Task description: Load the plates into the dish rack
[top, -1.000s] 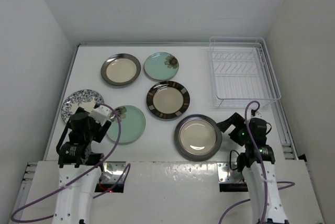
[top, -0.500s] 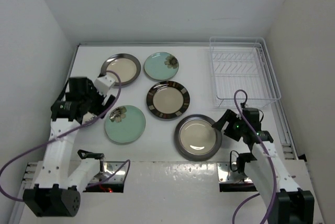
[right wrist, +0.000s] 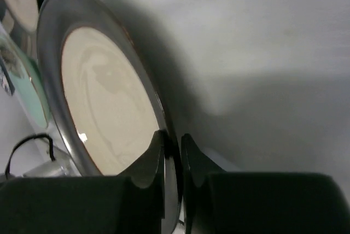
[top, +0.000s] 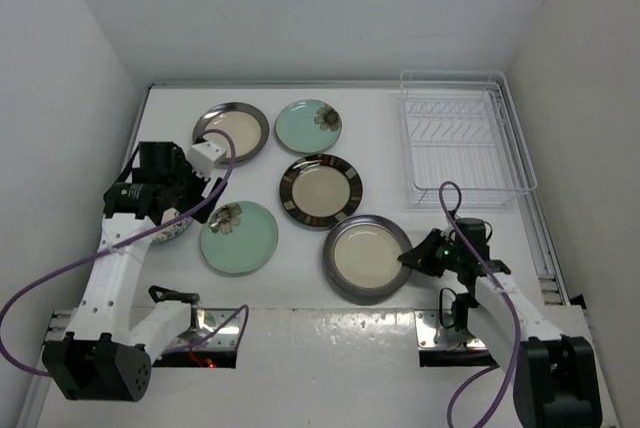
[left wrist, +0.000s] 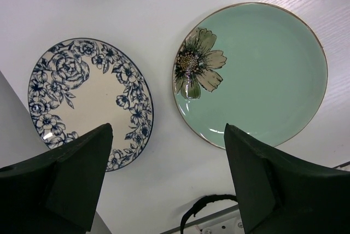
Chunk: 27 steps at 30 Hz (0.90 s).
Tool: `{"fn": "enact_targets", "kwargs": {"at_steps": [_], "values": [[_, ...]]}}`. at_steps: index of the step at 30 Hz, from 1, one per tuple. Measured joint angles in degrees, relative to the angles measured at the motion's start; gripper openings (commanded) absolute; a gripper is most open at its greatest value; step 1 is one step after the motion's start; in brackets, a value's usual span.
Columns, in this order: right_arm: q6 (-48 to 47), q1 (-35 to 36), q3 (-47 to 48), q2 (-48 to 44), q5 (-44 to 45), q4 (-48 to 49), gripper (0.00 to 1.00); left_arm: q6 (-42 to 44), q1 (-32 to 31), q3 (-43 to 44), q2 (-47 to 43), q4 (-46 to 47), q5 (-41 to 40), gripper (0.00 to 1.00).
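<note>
Bright, even overhead light, soft shadows. Right wrist view dim and blurry; the round grey-rimmed cream plate (right wrist: 98, 97) shadows the white tabletop (right wrist: 262, 31) just beyond the right gripper (right wrist: 173, 141).

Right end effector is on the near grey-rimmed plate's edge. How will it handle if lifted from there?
Likely stiff and fairly heavy: the grey-rimmed plate looks like thick glazed ceramic. The glossy rim, pinched at one edge by the right end effector, may slip or swing down. Probably breakable if dropped.
</note>
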Motion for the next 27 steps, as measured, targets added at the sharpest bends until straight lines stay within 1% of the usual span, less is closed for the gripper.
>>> {"fn": "enact_targets", "kwargs": {"at_steps": [1,3,5,7,9,11,13,15,18,20,24,27], "values": [[0.3,0.3,-0.1,0.3,-1.2,1.1,0.0,-0.2,0.0,0.0,0.3,0.1,-0.1,0.88],[0.1,0.9,0.0,0.3,-2.6,2.4,0.0,-0.4,0.0,0.0,0.8,0.3,-0.2,0.88],[-1.0,1.7,0.6,-0.5,-2.9,1.6,0.0,-0.5,0.0,-0.2,0.9,0.4,-0.2,0.88],[-2.8,2.8,2.2,-2.6,-2.9,-1.2,0.0,-0.5,0.0,-0.3,0.9,0.6,-0.3,0.88],[-5.8,4.2,5.2,-6.3,-2.9,-6.2,0.0,-0.5,0.0,-0.5,1.0,1.1,-0.3,0.88],[-10.6,5.5,10.6,-9.6,-2.0,-13.3,0.0,-0.5,0.0,-0.6,1.5,1.6,-0.2,0.88],[-15.0,6.1,17.7,-11.1,-0.4,-20.5,0.0,-0.5,0.0,-0.6,2.6,2.3,-0.1,0.88],[-17.5,6.1,25.1,-10.6,0.4,-23.8,0.0,-0.6,0.0,-0.6,4.2,3.1,0.0,0.88],[-21.3,6.1,41.9,-3.2,1.7,-28.6,0.0,-1.0,-0.3,-0.1,7.7,3.9,0.3,0.88],[-23.4,6.2,53.5,3.6,2.8,-29.0,0.0,-1.1,-0.4,1.0,10.4,4.0,0.5,0.88],[-27.1,5.3,69.5,13.6,8.9,-28.1,0.0,-1.4,-0.4,3.9,14.7,4.3,0.3,0.88],[-31.1,3.4,81.2,22.2,16.4,-27.8,0.0,-1.4,-0.4,6.8,17.3,4.6,-0.1,0.88]]}}
